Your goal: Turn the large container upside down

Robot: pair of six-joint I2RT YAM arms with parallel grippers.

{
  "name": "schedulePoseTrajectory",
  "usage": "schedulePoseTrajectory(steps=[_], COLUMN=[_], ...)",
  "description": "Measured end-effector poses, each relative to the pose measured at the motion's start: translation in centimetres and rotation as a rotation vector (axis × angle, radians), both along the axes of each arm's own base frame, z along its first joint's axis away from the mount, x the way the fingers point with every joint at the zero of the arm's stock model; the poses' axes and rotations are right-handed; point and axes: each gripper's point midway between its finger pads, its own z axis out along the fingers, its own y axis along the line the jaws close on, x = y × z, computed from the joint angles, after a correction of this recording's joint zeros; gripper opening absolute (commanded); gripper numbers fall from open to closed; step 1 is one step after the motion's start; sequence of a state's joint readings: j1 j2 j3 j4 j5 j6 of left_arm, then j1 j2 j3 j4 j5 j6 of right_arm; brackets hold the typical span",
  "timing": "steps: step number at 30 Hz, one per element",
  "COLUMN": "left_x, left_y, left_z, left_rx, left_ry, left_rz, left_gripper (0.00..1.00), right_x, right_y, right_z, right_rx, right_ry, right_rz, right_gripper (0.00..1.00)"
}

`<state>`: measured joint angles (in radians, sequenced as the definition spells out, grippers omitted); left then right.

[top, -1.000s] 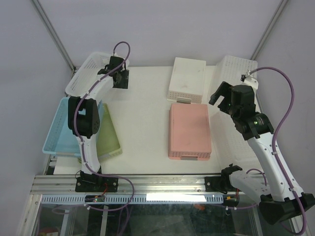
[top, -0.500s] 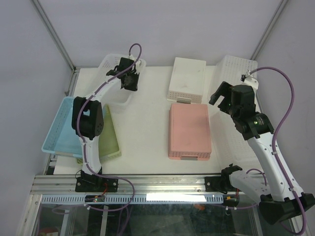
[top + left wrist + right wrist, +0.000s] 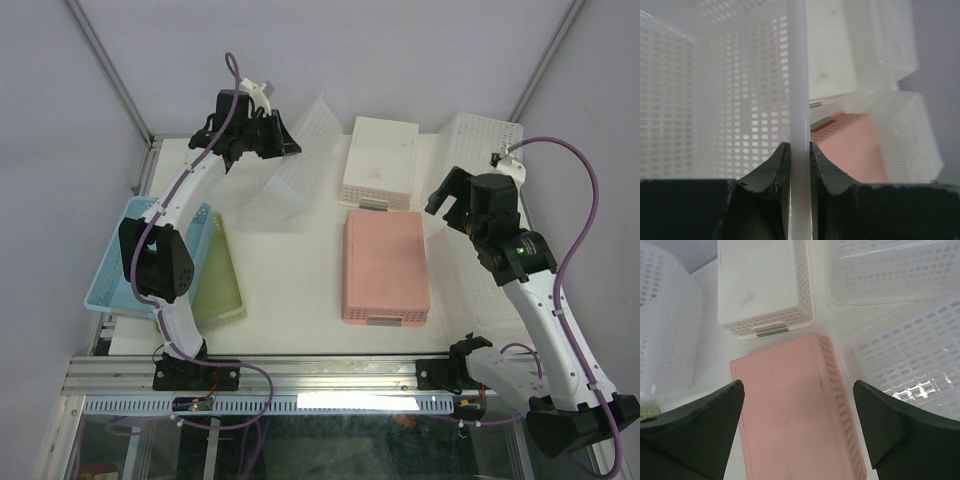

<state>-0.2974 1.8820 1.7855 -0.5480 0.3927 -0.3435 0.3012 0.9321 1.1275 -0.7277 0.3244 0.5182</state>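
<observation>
My left gripper [image 3: 799, 150] pinches the large container's [image 3: 292, 172] thin rim: translucent perforated plastic, tipped up far-left | right gripper [image 3: 799, 390] gapes above one pink slotted basket [image 3: 385, 265] | one cream basket [image 3: 380, 158] beyond

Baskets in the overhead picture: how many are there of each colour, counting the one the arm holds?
White perforated plastic baskets: 4 (one tilted in the left gripper, one opaque, two at the right edge)
Pink perforated plastic basket: 1
Light blue plastic basket: 1
Yellow-green plastic basket: 1
Total: 7
</observation>
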Motion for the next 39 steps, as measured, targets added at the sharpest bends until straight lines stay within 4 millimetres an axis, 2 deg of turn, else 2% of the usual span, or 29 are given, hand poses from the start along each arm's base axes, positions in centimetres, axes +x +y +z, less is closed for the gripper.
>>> schedulePoseTrajectory(steps=[4, 7, 11, 14, 16, 20, 21, 22, 23, 24, 26, 27, 31, 34, 39], left_x=[-0.3, -0.4, -0.3, 0.3, 0.9, 1.7, 1.9, 2.1, 2.4, 2.8, 4.0, 4.6, 6.8, 7.7, 8.0], left_y=[-1.5, -1.7, -0.5, 0.8, 1.6, 3.5, 4.0, 4.4, 4.7, 5.1, 6.1, 6.7, 8.9, 10.7, 13.6], left_z=[4.2, 5.5, 5.2, 3.8, 2.8, 2.7, 2.4, 2.2, 1.9, 1.6, 1.0, 0.4, -2.0, -3.2, -5.2], left_rx=[-0.227, -0.376, -0.545, -0.639, -0.678, -0.687, -0.679, -0.666, -0.652, -0.631, -0.576, -0.546, -0.414, -0.301, -0.107], left_ry=[-0.008, 0.023, 0.09, 0.148, 0.182, 0.171, 0.17, 0.169, 0.165, 0.162, 0.14, 0.136, 0.14, 0.132, 0.13], left_rz=[-0.059, -0.095, -0.107, -0.093, -0.076, -0.055, -0.046, -0.04, -0.034, -0.026, -0.001, 0.019, 0.123, 0.198, 0.312], left_gripper=[0.0, 0.0, 0.0, 0.0, 0.0, 0.0, 0.04, 0.15, 0.36, 0.48, 0.66, 0.72, 0.88, 0.98, 0.99], right_x=[-0.2, -0.5, -0.7, -0.8, -0.8, -0.9, -0.9, -0.9, -0.9, -0.9, -0.9, -1.0, -1.0, -1.0, -1.0], right_y=[-0.1, -0.2, -0.3, -0.3, -0.3, -0.4, -0.4, -0.4, -0.4, -0.4, -0.4, -0.4, -0.4, -0.4, -0.5], right_z=[0.0, 0.1, 0.2, 0.1, 0.0, -0.1, -0.1, -0.1, -0.1, -0.1, -0.2, -0.2, -0.2, -0.2, -0.2], right_rx=[-0.001, -0.002, -0.002, -0.003, -0.004, -0.007, -0.007, -0.007, -0.007, -0.007, -0.007, -0.008, -0.007, -0.008, -0.007], right_ry=[0.002, 0.0, -0.001, 0.003, 0.006, 0.012, 0.012, 0.013, 0.014, 0.014, 0.015, 0.016, 0.016, 0.017, 0.016], right_rz=[-0.001, -0.004, -0.004, -0.004, -0.004, -0.005, -0.005, -0.005, -0.005, -0.005, -0.005, -0.005, -0.005, -0.006, -0.007], right_gripper=[0.94, 0.94, 0.94, 0.94, 0.94, 0.94, 0.94, 0.94, 0.94, 0.94, 0.94, 0.94, 0.94, 0.94, 0.94])
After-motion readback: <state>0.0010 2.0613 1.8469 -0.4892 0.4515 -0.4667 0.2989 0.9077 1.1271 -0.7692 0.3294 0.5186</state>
